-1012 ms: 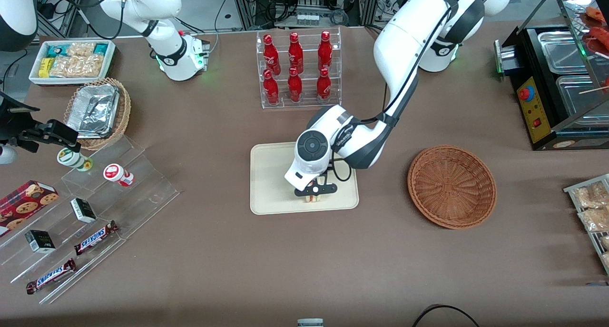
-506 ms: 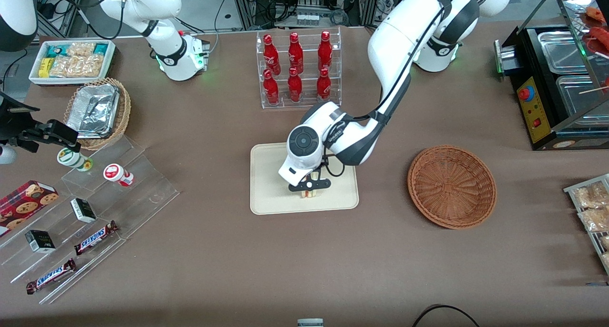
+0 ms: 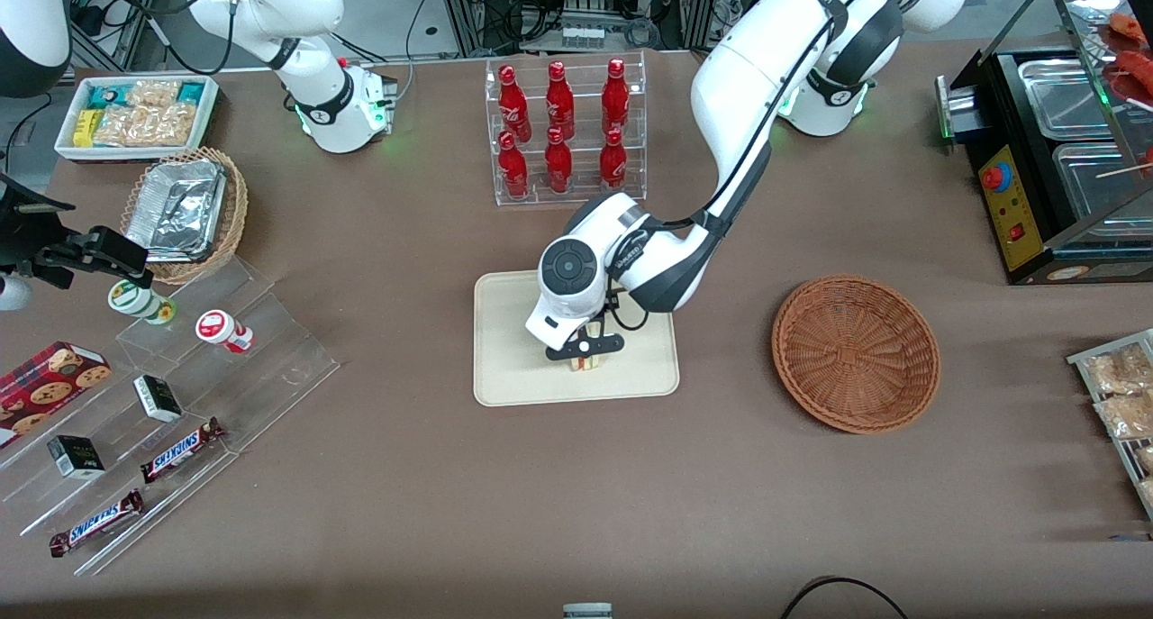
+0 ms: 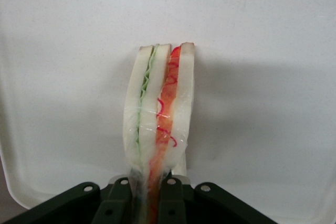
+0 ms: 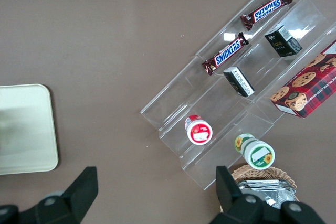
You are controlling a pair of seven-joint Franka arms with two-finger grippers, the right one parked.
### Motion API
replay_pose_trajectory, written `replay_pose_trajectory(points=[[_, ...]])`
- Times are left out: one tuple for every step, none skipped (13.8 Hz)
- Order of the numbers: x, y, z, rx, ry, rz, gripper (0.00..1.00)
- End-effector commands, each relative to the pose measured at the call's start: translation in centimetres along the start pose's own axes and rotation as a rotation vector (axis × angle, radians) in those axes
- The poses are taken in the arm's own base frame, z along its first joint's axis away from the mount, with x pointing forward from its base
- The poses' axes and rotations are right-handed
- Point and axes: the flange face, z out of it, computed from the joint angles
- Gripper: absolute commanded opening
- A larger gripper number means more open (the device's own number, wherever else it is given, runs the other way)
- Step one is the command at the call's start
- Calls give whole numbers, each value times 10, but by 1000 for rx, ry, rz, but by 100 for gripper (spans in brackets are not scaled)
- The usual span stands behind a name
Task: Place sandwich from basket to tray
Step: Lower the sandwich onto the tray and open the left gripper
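Low over tray [image 3: 504,331], claw [image 3: 584,361] gripping sandwich [image 4: 157,124]

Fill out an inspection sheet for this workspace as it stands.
Surface: brown table, no spills seen.
Sandwich: over the tray, pinched at one end; contact with the tray cannot be told.
Tray: nothing else on it.
Basket: toward the working arm's end, nothing in it.
Clutter: bottle rack, candy bars, foil containers.
Tool: above the tray, shut on the sandwich.
Cables: black loop at the table edge.
Surroundings: food warmer.
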Motion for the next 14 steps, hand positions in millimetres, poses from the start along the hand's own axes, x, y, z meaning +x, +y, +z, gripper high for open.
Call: replay_pose_trajectory(points=[[1,6,3,4,21,-32,0],[2,6,3,5,21,-33,0],[2,6,3,5,21,-26,36],[2,6,3,5,21,-16,84],[3,5,1,1,22,-20,100],[3,6,-2,0,25,-20,100],[2,6,-4,-3,27,-19,100],[3,5,-11,-6,28,-20,100],[2,5,-24,-16,35,-24,100],[0,4,-33,-13,34,-24,100],[-3,2,-45,-10,35,-21,100],[-5,1,-60,-14,40,-16,100],[-8,-2,-74,-11,41,-14,100],[-12,-4,-86,-7,41,-11,100]])
